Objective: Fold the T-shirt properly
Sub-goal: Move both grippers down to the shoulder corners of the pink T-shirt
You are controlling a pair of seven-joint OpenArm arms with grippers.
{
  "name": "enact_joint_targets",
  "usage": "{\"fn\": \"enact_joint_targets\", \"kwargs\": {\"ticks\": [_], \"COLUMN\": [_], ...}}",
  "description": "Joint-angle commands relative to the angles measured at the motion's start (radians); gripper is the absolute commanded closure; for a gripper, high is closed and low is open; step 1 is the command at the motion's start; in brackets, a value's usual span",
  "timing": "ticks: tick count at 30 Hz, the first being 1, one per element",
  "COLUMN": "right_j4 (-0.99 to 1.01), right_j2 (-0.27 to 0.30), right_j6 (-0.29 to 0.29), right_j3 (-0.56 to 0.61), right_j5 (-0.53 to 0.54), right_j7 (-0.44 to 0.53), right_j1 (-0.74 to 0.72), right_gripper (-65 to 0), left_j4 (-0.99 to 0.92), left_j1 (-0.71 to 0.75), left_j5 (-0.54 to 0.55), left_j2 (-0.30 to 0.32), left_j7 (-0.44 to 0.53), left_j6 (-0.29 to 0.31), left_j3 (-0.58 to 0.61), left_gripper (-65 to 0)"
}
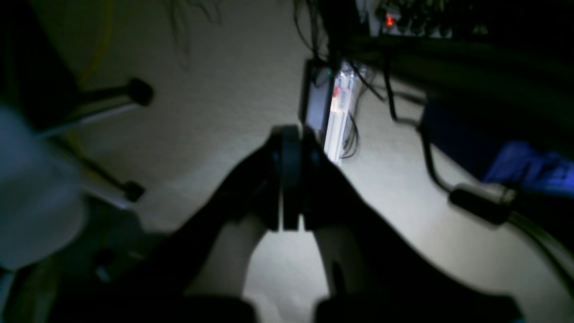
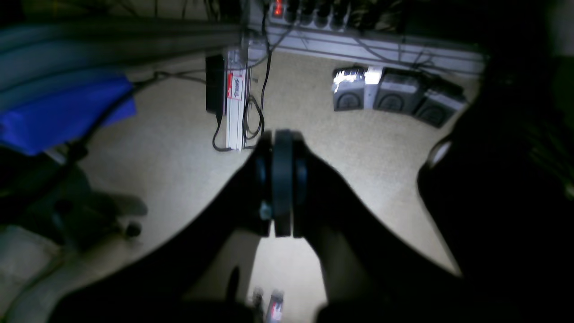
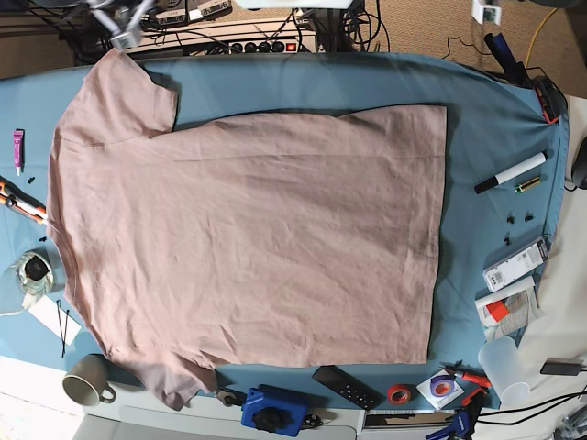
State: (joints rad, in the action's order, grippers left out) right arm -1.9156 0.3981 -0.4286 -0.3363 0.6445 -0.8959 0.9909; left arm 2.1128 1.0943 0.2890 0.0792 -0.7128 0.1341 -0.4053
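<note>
Shirt (image 3: 248, 238): spread flat across the middle of the bench (image 3: 495, 137), collar toward the left edge, hem toward the right; judged laid out so that folding can begin.
Left gripper (image 1: 290, 179): pressed together, nothing pinched, held off the bench over the floor.
Right gripper (image 2: 282, 184): pressed together, empty, likewise over the floor.
Clutter: marker (image 3: 510, 172) and mug (image 3: 87, 379) are kept to the bench edges, leaving the shirt free.
Stage: no fold is seen yet.

Gripper (image 2: 282, 179): centre, jaws closed together
Floor (image 2: 179, 161): beige carpet
Cloth (image 2: 58, 116): blue, upper left
Power strip (image 2: 309, 9): top, red light
</note>
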Motion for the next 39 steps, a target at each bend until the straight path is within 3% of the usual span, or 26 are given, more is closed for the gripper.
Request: {"fn": "enact_joint_targets", "kwargs": {"ticks": [1, 6, 14, 18, 21, 23, 27, 32, 39], "right_j4": [-0.043, -0.143, -0.178, -0.178, -0.178, -0.178, -0.177, -0.103, 0.165], "right_j2": [0.010, 0.010, 0.009, 0.010, 0.009, 0.009, -0.004, -0.004, 0.026], "right_j6": [-0.012, -0.054, -0.054, -0.085, -0.130, -0.128, -0.128, -0.129, -0.177], "right_j3": [-0.055, -0.277, -0.466, -0.492, -0.494, -0.494, -0.496, -0.496, -0.499], "right_j5": [0.035, 0.152, 0.154, 0.143, 0.140, 0.138, 0.069, 0.077, 0.232], "right_j7": [-0.006, -0.024, -0.026, -0.026, -0.026, -0.023, -0.045, -0.057, -0.138], "right_j1": [0.023, 0.019, -0.050, -0.081, -0.090, -0.092, -0.121, -0.217, -0.335], "right_gripper": [0.0, 0.0, 0.0, -1.0, -23.5, -32.3, -32.6, -32.5, -32.5], "left_j4": [0.064, 0.243, 0.243, 0.243, 0.243, 0.243, 0.243, 0.243, 0.243], "left_j1": [0.034, 0.041, 0.034, 0.033, 0.033, 0.033, 0.034, 0.033, 0.033], "left_j5": [0.002, 0.000, 0.003, 0.003, 0.003, 0.003, 0.003, 0.003, 0.003], "left_j2": [0.004, 0.004, 0.002, 0.002, 0.002, 0.002, 0.002, 0.002, 0.002], "left_j7": [0.010, 0.015, 0.057, 0.059, 0.059, 0.059, 0.059, 0.062, 0.067], "left_j6": [-0.015, -0.041, -0.030, -0.030, -0.030, -0.030, -0.030, -0.030, -0.030], "left_j3": [-0.004, -0.004, -0.004, -0.004, -0.004, -0.004, -0.004, -0.004, -0.004], "left_gripper": [0.0, 0.0, 0.0, 0.0, 0.0, 0.0, 0.0, 0.0, 0.0]}}
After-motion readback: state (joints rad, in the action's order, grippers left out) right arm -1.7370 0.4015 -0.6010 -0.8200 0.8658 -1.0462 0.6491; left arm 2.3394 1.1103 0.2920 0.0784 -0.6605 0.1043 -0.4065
